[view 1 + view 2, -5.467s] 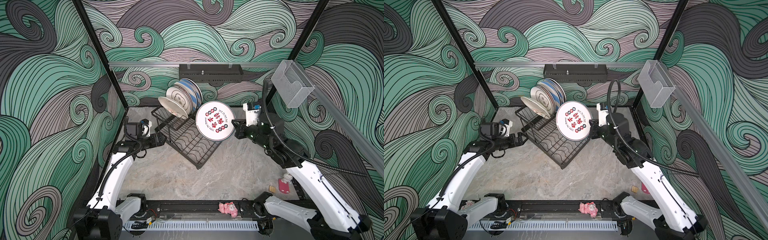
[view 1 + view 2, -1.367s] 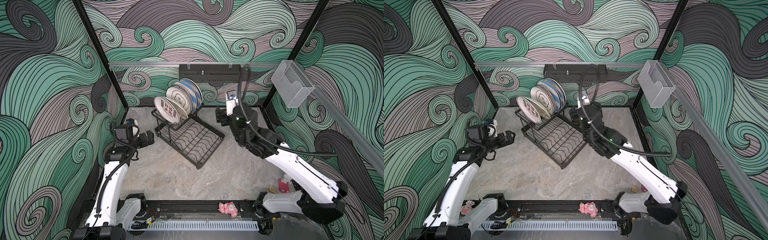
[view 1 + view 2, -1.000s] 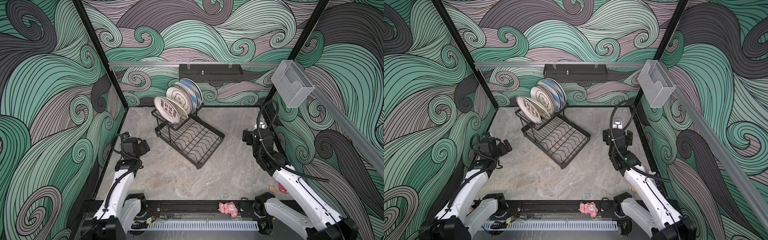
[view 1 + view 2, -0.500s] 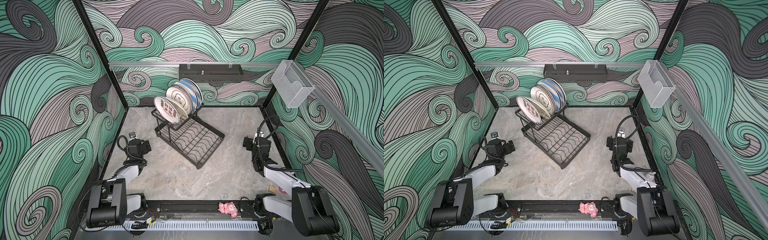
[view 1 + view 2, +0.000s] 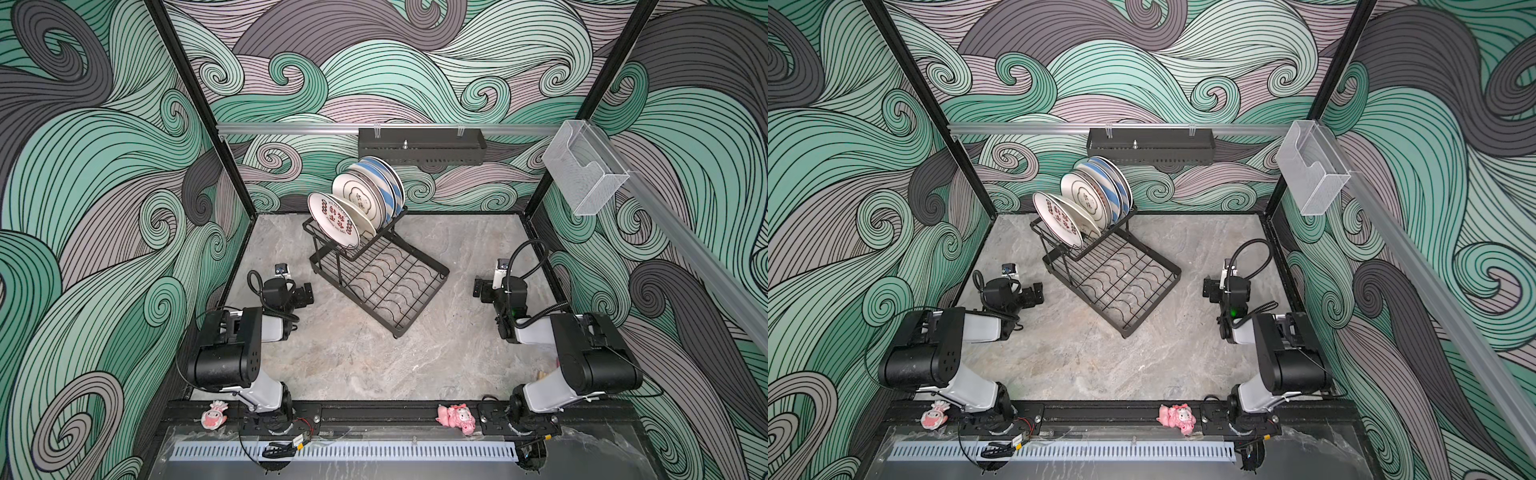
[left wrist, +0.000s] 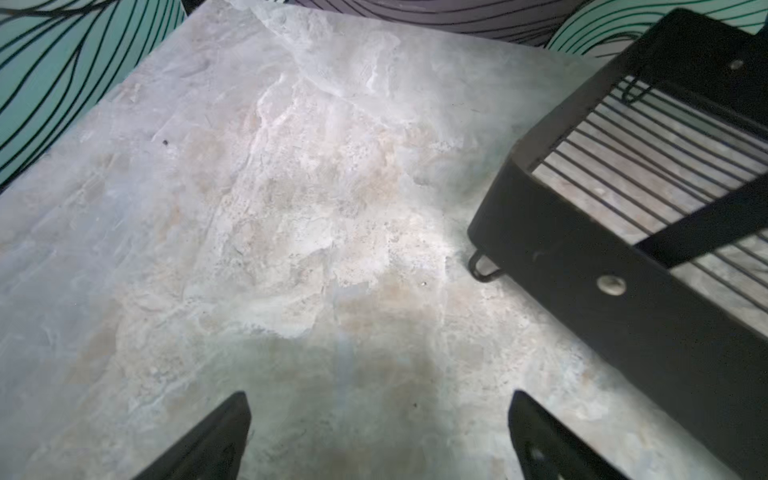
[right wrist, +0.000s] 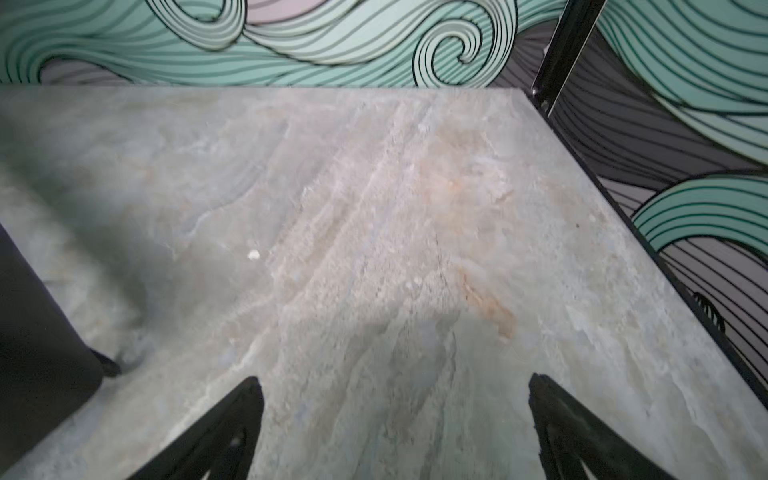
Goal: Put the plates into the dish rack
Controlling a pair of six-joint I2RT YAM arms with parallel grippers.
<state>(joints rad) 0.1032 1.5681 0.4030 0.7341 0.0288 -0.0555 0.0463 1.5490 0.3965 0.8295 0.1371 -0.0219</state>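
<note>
1. Black wire rack point(image 5: 388, 286) sits mid-table between your two grippers. The plates point(image 5: 365, 199) stand on edge in its raised basket at the far end, their row running diagonally away to the right.
2. Your left gripper point(image 5: 306, 291) lies low, just beside the rack's near-left side, jaws spread and empty. It is the nearer one to the front plate point(image 5: 334, 220).
3. Your right gripper point(image 5: 478, 288) sits well apart on the opposite side, jaws spread and empty too.
4. No loose plate shows on the table point(image 5: 353, 365) in both top views, so loading looks finished. Several plates overlap, so you cannot count them.
</note>
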